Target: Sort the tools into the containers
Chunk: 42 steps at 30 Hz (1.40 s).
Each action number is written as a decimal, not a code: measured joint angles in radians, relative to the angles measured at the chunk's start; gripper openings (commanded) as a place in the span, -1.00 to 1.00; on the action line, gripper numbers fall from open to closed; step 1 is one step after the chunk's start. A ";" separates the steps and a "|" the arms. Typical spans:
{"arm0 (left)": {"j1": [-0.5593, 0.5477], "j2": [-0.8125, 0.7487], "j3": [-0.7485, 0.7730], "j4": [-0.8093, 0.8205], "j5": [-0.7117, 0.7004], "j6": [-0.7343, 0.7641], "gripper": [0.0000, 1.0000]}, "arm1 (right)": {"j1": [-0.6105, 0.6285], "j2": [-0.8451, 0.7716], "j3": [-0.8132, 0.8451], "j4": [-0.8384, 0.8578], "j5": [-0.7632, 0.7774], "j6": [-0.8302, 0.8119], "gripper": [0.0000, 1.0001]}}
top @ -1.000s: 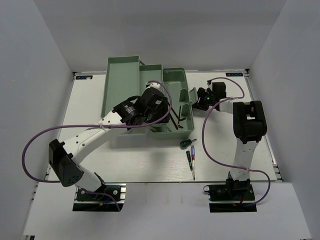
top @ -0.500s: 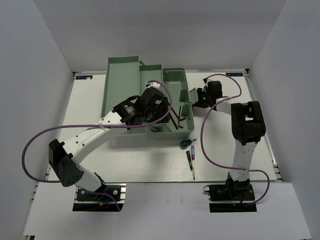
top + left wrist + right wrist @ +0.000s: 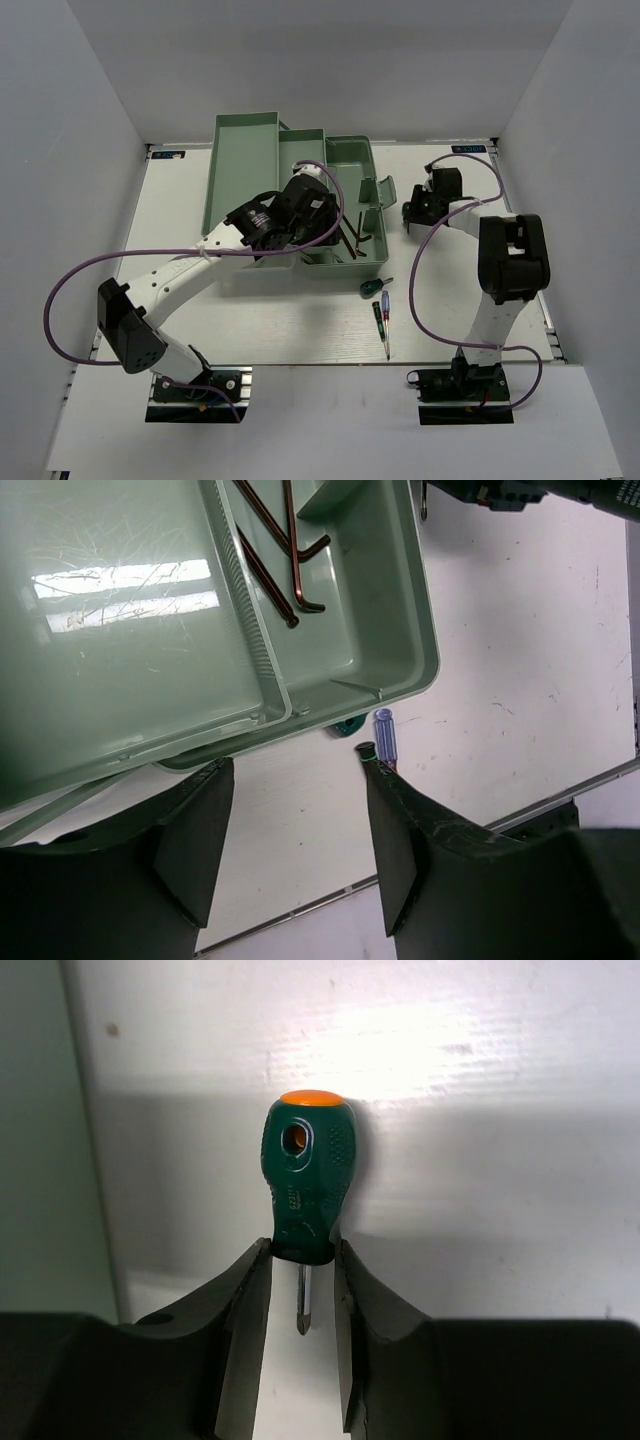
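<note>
Rightward, away from the toolbox (image 3: 242, 165), the right gripper (image 3: 302, 1248) has drawn back, its elbow swung toward the table's right edge; the left arm has not shifted. The white table (image 3: 300, 320) is scuffed and stands between plain pale grey walls. The mint-green toolbox lies open near the far edge, with three dark hex keys (image 3: 291, 540) in its rightmost compartment. The right fingers (image 3: 245, 1300) are nearly closed, pinching the black collar of a stubby green screwdriver (image 3: 305, 1160) with an orange cap, just beside the box. The left gripper (image 3: 295, 760) gapes wide and empty over the box's near rim. A green-and-black screwdriver (image 3: 372, 287) and slim screwdrivers (image 3: 381, 318) lie toward the near edge.
</note>
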 measured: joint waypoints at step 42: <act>-0.009 -0.353 -0.168 0.065 0.060 0.073 -0.54 | -0.082 -0.211 0.421 -0.446 -0.432 -0.244 -1.00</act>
